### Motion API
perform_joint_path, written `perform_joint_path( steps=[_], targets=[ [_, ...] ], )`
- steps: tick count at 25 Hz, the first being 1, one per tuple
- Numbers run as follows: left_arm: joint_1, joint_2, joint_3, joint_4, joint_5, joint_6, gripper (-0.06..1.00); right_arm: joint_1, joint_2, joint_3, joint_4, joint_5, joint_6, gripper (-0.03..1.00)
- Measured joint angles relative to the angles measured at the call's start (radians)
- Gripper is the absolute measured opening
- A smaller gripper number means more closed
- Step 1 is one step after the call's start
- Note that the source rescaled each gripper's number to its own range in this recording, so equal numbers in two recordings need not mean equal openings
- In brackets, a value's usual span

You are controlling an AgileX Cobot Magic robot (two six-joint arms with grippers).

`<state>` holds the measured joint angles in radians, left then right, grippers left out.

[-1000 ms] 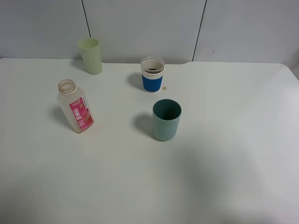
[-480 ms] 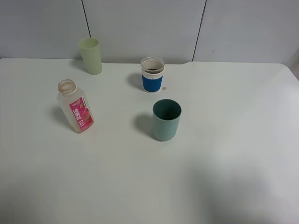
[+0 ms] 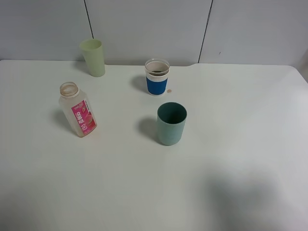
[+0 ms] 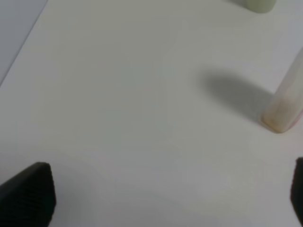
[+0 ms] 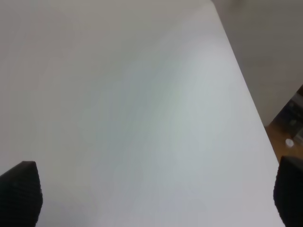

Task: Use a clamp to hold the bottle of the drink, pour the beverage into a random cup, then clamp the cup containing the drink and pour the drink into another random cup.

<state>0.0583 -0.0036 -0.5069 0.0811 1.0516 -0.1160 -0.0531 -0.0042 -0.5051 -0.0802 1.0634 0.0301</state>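
Note:
The bottle [image 3: 77, 109] stands on the left of the white table [image 3: 231, 144], uncapped and looking empty; its base [image 4: 284, 111] shows in the left wrist view. The plain teal cup [image 3: 171, 123] stands mid-table. Behind it, the blue-banded white cup [image 3: 157, 77] holds dark brown beverage [image 3: 157, 72]. Neither arm appears in the exterior high view. My left gripper [image 4: 163, 198] hovers open over bare table, short of the bottle. My right gripper [image 5: 154, 194] is open over bare table near the right edge. Nothing lies between either pair of fingers.
A pale green tumbler [image 3: 93, 57] stands at the back left by the wall, and its base [image 4: 259, 4] shows in the left wrist view. A small brown drop [image 3: 169, 90] lies beside the blue-banded cup. Floor [image 5: 279, 71] shows past the table's right edge.
The bottle and cups have not moved. A soft shadow on the near right of the table has grown darker.

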Motion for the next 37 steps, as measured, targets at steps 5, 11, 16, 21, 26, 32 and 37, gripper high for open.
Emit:
perform_joint_path(
  steps=[5,11,16,21,26,32,37],
  targets=[
    [0.000,0.000,0.000,0.000,0.000,0.000,1.00,0.000,0.000,0.000,0.000,0.000,0.000,1.00],
    [0.000,0.000,0.000,0.000,0.000,0.000,1.00,0.000,0.000,0.000,0.000,0.000,0.000,1.00],
    [0.000,0.000,0.000,0.000,0.000,0.000,1.00,0.000,0.000,0.000,0.000,0.000,0.000,1.00],
    [0.000,0.000,0.000,0.000,0.000,0.000,1.00,0.000,0.000,0.000,0.000,0.000,0.000,1.00],
    [0.000,0.000,0.000,0.000,0.000,0.000,1.00,0.000,0.000,0.000,0.000,0.000,0.000,1.00],
    [0.000,0.000,0.000,0.000,0.000,0.000,1.00,0.000,0.000,0.000,0.000,0.000,0.000,1.00],
    [0.000,0.000,0.000,0.000,0.000,0.000,1.00,0.000,0.000,0.000,0.000,0.000,0.000,1.00]
  ],
)
